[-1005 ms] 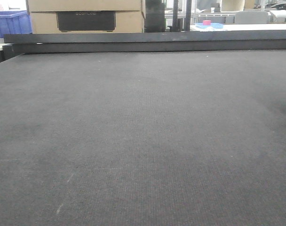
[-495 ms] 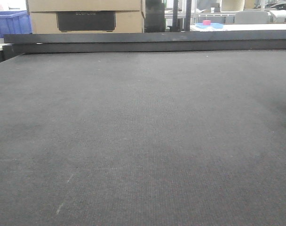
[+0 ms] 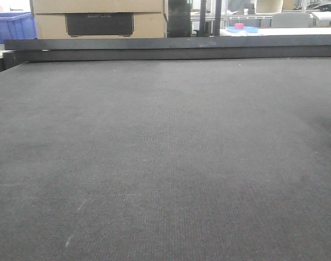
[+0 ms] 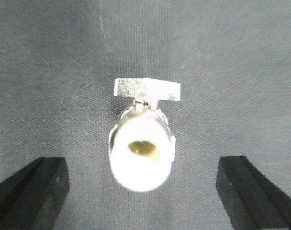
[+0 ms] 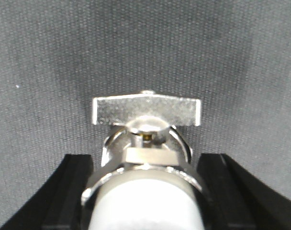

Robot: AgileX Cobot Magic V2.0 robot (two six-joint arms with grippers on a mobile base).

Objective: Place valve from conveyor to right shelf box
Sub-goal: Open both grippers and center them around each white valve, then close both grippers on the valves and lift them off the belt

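Observation:
The conveyor (image 3: 165,152) fills the front view as a bare dark grey belt; no valve or gripper shows there. In the left wrist view a silver valve (image 4: 141,148) with a white end cap and a flat T-handle lies on the belt. My left gripper (image 4: 141,165) is open, and its black fingers (image 4: 33,191) stand well apart from the valve on either side. In the right wrist view another silver valve (image 5: 146,143) with a white end sits close under the camera. My right gripper (image 5: 145,160) is shut on it, with its black fingers (image 5: 71,187) against both sides of the body.
A black raised rail (image 3: 171,49) borders the belt's far edge. Beyond it stand cardboard boxes (image 3: 100,19), a blue crate (image 3: 10,27) at the far left and a white table with a pink object (image 3: 239,26). The shelf box is out of view.

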